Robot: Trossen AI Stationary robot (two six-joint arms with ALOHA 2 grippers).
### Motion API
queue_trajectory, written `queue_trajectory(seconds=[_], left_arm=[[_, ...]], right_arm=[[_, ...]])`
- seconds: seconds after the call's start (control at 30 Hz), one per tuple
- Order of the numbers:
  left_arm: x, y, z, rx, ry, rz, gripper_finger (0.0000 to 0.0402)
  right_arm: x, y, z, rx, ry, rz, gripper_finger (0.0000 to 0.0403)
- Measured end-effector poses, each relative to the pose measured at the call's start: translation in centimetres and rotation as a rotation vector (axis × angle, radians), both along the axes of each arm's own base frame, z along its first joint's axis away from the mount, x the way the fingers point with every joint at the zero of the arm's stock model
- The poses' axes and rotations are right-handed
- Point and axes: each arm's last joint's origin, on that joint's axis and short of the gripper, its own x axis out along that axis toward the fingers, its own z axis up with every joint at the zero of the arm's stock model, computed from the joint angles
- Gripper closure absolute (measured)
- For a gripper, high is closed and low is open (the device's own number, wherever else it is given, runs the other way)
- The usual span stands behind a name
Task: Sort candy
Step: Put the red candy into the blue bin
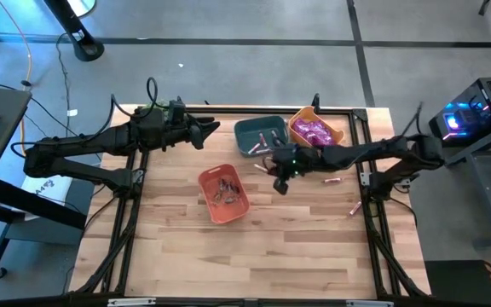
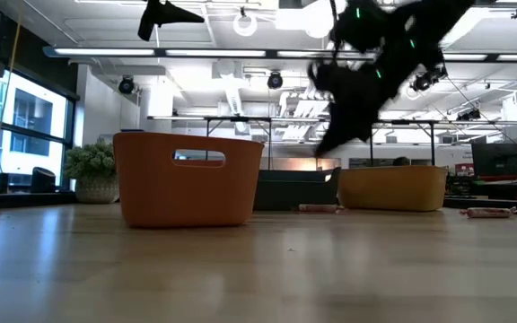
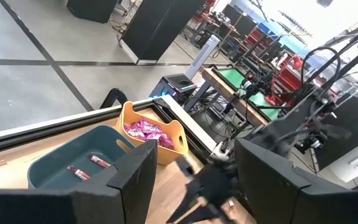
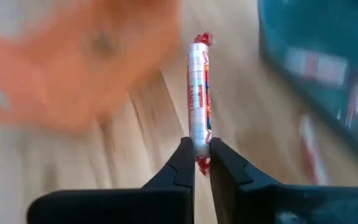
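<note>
My right gripper (image 1: 281,179) hangs over the table between the orange bin (image 1: 224,194) and the teal bin (image 1: 261,135), shut on a slim pink stick candy (image 4: 197,81). The teal bin holds pink sticks (image 3: 89,165). Shiny magenta packets (image 3: 145,130) fill the yellow bin (image 1: 315,130), and small brownish pieces lie in the orange bin. Three loose pink sticks (image 1: 332,181) (image 1: 355,208) lie flat on the wood. My left gripper (image 1: 208,130) waits open near the table's far edge, left of the teal bin. My right gripper pinches the pink stick candy by one twisted end (image 4: 199,148) between its two fingertips (image 4: 184,155). The fingers lie along the stick, so the rest of it juts straight out beyond them. The low view shows the gripper (image 2: 330,139) well above the table, so the candy is lifted clear.
The three bins stand close together in the table's far middle. A green plant ball (image 2: 92,170) stands beyond the orange bin (image 2: 187,179) in the low view. Bare wood (image 1: 245,256) stretches toward the near edge. A metal frame (image 1: 373,230) runs along the table's sides.
</note>
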Motion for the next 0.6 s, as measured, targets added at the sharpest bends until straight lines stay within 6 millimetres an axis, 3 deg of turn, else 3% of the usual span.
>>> queue_trajectory(seconds=[0.13,0.23,0.4,0.5,0.6], left_arm=[[0.0,0.0,0.0,0.000,0.000,0.000,0.0193],[0.0,0.0,0.0,0.000,0.000,0.000,0.0193],[0.0,0.0,0.0,0.000,-0.001,-0.002,0.0193],[0.0,0.0,0.0,0.000,-0.001,-0.003,0.0193],[0.0,0.0,0.0,0.000,-0.001,-0.003,0.0193]], right_arm=[[1.6,-0.9,4.4,-0.125,-0.121,-0.039,0.0393],[2.5,-3.3,5.6,-0.199,-0.099,-0.115,0.0397],[3.2,-7.3,4.3,-0.124,0.012,-0.283,0.0380],[3.1,-8.8,3.0,-0.057,0.070,-0.361,0.0336],[3.3,-9.5,3.4,-0.016,0.039,-0.403,0.0282]])
